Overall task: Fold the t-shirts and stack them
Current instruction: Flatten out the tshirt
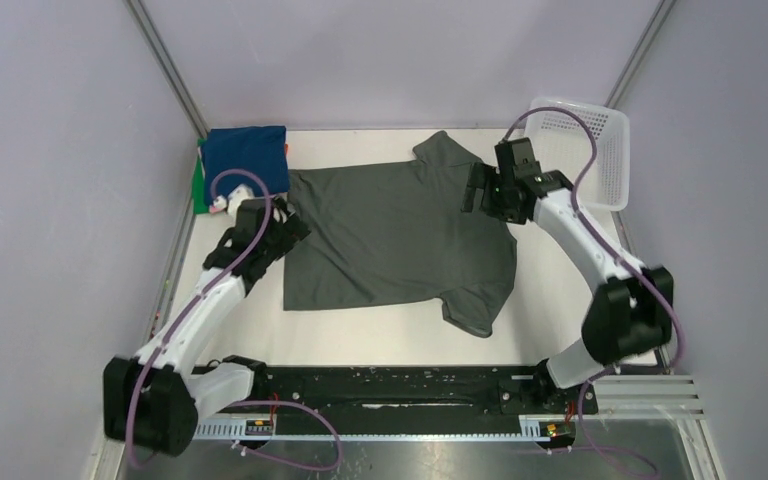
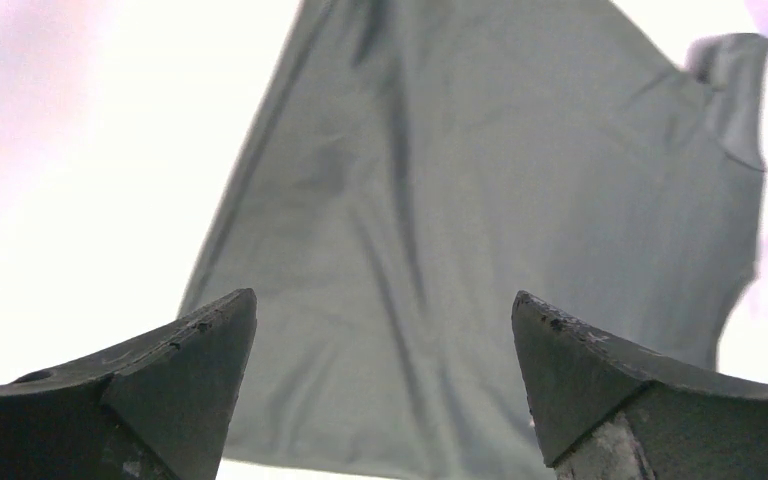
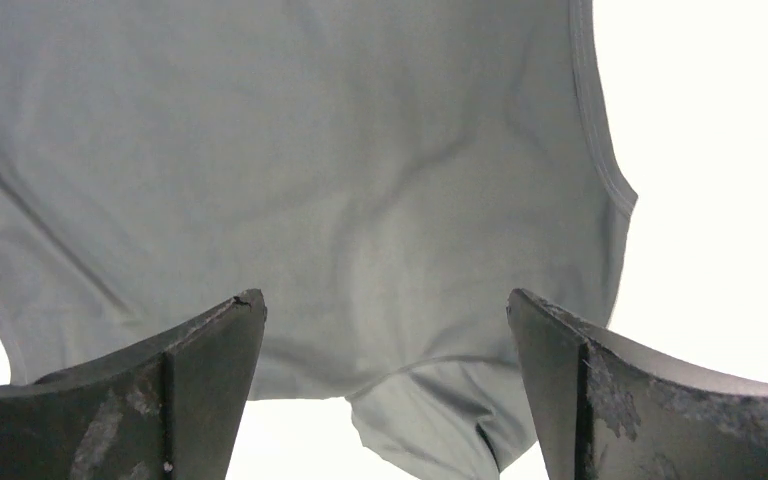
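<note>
A dark grey-green t-shirt (image 1: 395, 235) lies spread flat on the white table, hem to the left, sleeves at top and bottom right. It fills the left wrist view (image 2: 460, 230) and the right wrist view (image 3: 310, 180). A stack of folded shirts, navy blue (image 1: 246, 155) on top with green (image 1: 198, 186) and orange edges showing, sits at the back left. My left gripper (image 1: 290, 222) is open and empty over the shirt's left hem. My right gripper (image 1: 480, 195) is open and empty over the shirt's upper right, near the top sleeve.
A white plastic mesh basket (image 1: 612, 150) stands at the back right corner. Grey walls with metal posts enclose the table on three sides. The black rail with the arm bases (image 1: 390, 395) runs along the near edge.
</note>
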